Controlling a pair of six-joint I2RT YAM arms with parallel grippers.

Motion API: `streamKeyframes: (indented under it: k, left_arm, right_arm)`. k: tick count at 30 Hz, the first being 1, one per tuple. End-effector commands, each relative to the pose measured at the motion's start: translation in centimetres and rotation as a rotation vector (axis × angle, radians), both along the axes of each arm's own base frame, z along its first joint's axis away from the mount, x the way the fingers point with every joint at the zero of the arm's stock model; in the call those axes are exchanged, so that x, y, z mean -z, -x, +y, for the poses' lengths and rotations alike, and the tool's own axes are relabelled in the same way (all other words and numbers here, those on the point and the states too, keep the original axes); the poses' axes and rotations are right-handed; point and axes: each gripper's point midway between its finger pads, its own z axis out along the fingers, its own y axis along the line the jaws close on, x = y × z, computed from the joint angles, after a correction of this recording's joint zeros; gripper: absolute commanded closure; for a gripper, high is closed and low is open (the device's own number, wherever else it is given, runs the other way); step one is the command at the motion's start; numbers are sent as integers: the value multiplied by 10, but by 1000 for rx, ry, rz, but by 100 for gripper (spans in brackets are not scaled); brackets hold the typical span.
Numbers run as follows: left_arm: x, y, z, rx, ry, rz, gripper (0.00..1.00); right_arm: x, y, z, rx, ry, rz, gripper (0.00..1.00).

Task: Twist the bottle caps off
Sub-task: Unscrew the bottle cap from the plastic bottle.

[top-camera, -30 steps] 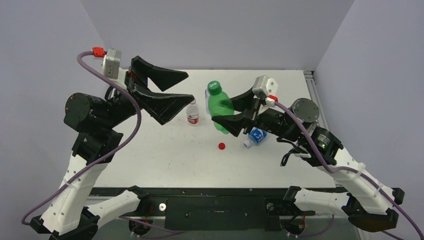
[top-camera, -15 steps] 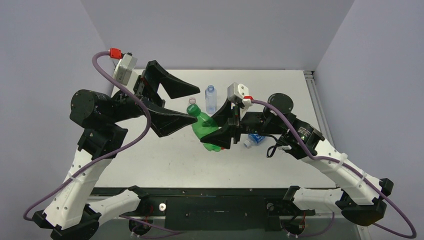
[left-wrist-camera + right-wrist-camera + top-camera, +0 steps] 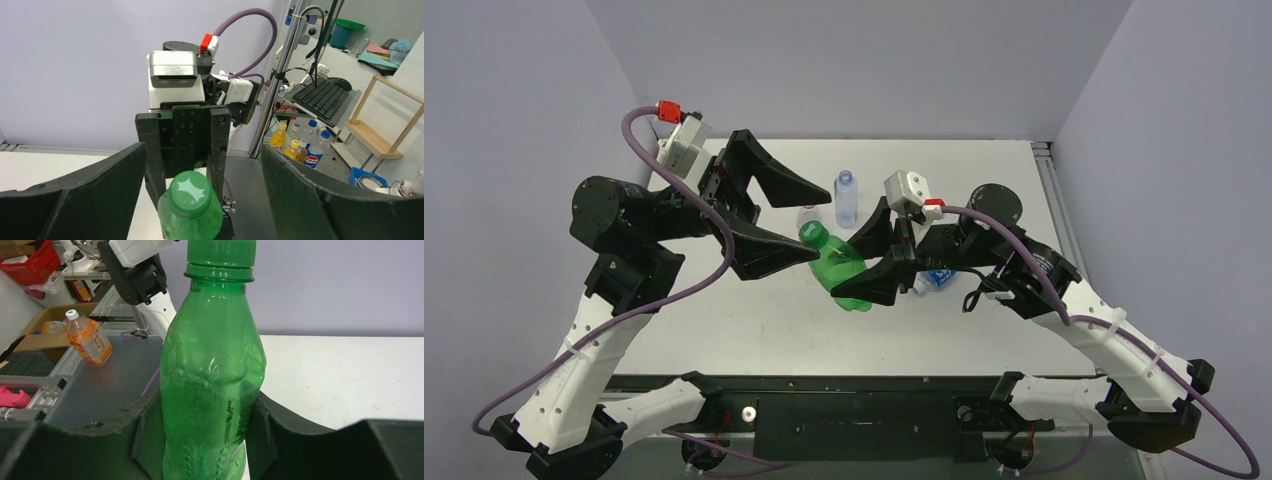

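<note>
My right gripper is shut on the body of the all-green bottle and holds it tilted above the table, neck pointing left. In the right wrist view both pads press the bottle's sides around my right gripper's middle. The green cap is on the neck. My left gripper is open, one finger on each side of the cap, with a gap on both sides. In the left wrist view my left gripper looks straight at the cap's top.
A clear ribbed bottle stands upright at the back of the white table. A blue-labelled bottle lies behind the right gripper. Another small bottle's top peeks out between the left fingers.
The right gripper has carried the green bottle left and tipped its cap toward the left arm. The left gripper has come in around the cap and its fingers have narrowed.
</note>
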Motion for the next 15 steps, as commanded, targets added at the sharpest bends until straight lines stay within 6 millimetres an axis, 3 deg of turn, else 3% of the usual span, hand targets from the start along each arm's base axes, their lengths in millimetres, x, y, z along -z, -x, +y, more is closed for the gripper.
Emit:
streamKeyframes:
  k: [1,6,10,15]
  left_arm:
    - [-18,12,6,11,39,-70,17]
    - [-17,12,5,19,37,-76,17]
    - [-16,20,4,53,28,-95,29]
    - [-19,27,5,72,35,-115,33]
  right_arm:
    - [-44,23,-19,-66,-125,-140,100]
    - [-53,19,-20,-52,-145,-151,100]
    - [-59,14,-18,-41,-180,-141,100]
    - [-61,5,-15,-27,-195,-121,100]
